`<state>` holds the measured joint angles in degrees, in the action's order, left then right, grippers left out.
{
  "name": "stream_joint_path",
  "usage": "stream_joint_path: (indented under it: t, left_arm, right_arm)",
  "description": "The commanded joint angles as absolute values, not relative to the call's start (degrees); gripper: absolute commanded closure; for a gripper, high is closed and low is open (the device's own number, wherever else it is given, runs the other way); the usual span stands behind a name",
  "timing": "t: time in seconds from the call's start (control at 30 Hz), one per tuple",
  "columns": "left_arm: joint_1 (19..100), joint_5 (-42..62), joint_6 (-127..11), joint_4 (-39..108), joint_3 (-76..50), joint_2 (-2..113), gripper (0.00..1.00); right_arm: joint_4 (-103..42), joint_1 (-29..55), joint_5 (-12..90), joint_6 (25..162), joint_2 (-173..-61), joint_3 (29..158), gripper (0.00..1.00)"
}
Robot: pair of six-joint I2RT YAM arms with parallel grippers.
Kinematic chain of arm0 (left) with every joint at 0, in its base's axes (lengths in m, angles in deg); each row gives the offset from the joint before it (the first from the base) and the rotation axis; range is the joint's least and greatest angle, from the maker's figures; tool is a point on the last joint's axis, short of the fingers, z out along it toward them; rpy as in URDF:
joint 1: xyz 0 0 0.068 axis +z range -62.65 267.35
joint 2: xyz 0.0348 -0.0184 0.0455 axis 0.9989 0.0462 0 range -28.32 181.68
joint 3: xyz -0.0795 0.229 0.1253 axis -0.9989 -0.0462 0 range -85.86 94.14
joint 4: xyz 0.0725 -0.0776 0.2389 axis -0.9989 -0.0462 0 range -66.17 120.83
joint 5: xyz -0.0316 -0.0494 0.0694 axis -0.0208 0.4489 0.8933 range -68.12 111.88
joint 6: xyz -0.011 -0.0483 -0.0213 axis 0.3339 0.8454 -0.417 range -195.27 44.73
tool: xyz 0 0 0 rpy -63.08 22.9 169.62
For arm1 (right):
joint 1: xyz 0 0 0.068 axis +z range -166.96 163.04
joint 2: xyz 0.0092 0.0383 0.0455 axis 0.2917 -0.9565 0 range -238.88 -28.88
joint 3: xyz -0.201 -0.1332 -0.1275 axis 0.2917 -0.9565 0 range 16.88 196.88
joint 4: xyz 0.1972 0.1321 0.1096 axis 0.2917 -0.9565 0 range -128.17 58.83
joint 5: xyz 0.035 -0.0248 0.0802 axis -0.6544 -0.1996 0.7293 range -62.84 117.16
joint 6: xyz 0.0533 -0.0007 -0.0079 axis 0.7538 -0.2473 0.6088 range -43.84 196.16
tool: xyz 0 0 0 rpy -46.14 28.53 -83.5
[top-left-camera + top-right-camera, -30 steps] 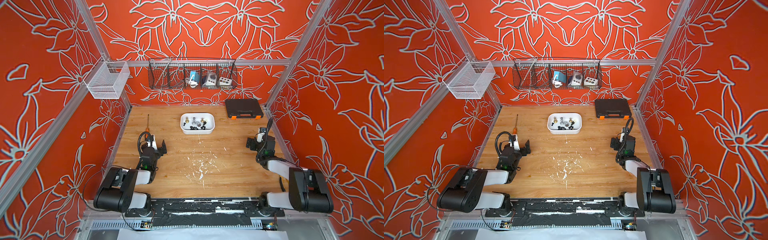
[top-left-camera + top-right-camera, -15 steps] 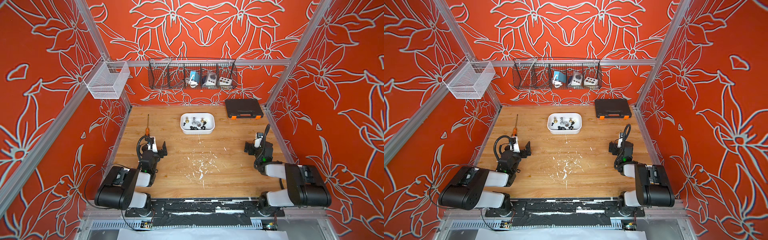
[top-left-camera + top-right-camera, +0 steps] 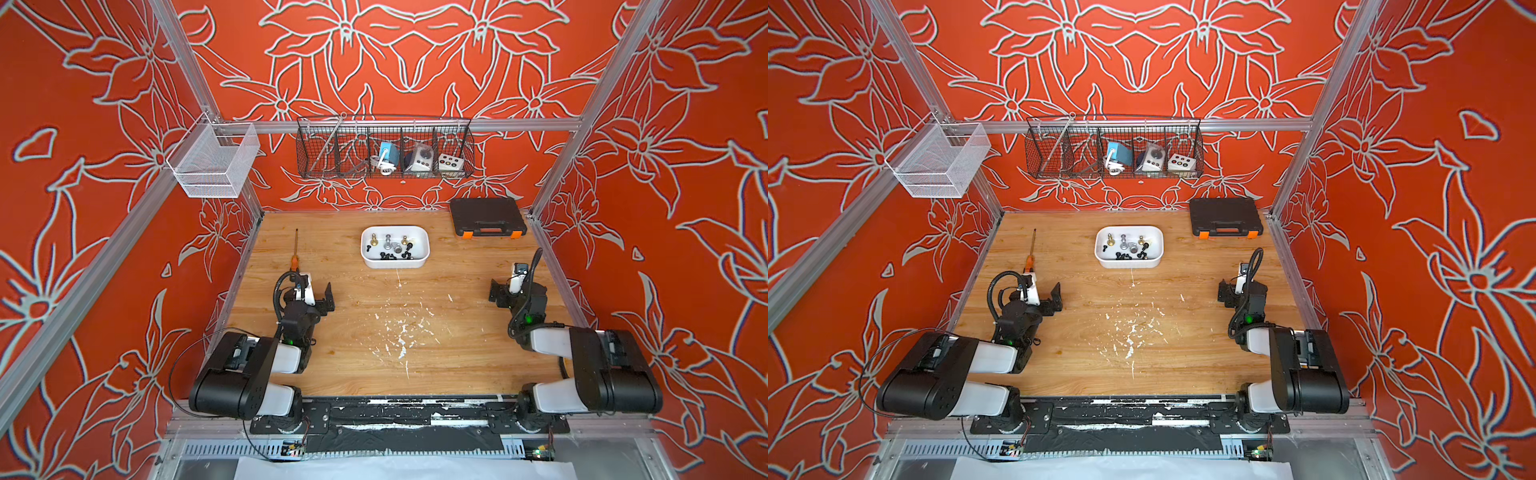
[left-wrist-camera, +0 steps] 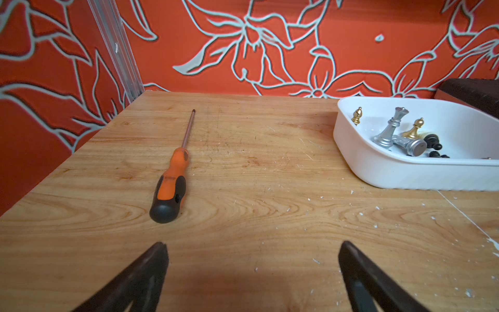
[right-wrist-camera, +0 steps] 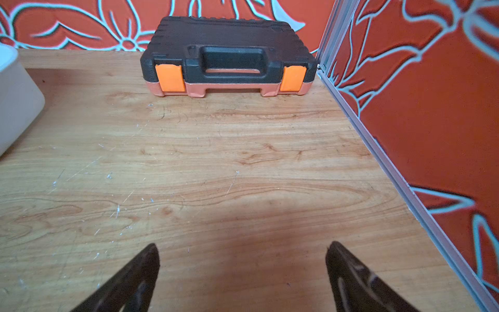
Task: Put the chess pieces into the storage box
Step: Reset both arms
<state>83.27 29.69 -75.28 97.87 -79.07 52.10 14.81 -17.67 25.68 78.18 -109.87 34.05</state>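
Orange floral walls enclose a scuffed wooden surface. Gold, silver and small black chess pieces lie inside the white rounded plastic storage box near the back wall. The left end effector and the right end effector sit well apart from it, jaws spread, grasping nothing.

- No word, brand, number or sign is legible on anything in view.
- The orange-handled screwdriver bears a faint mark on its grip, too blurred to read.
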Motion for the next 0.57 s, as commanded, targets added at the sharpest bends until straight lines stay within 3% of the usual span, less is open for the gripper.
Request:
stream_joint_path:
  t: [0.0,0.53]
  left_arm:
    - [83.7,29.4,-75.7,100.5,-79.0,52.3,0.02]
    - [83.7,29.4,-75.7,100.5,-78.9,52.3,0.02]
  right_arm:
    - [16.6,-17.2,25.6,77.0,-109.5,34.1,0.02]
    - [15.2,-15.8,24.6,75.6,-109.9,35.1,0.02]
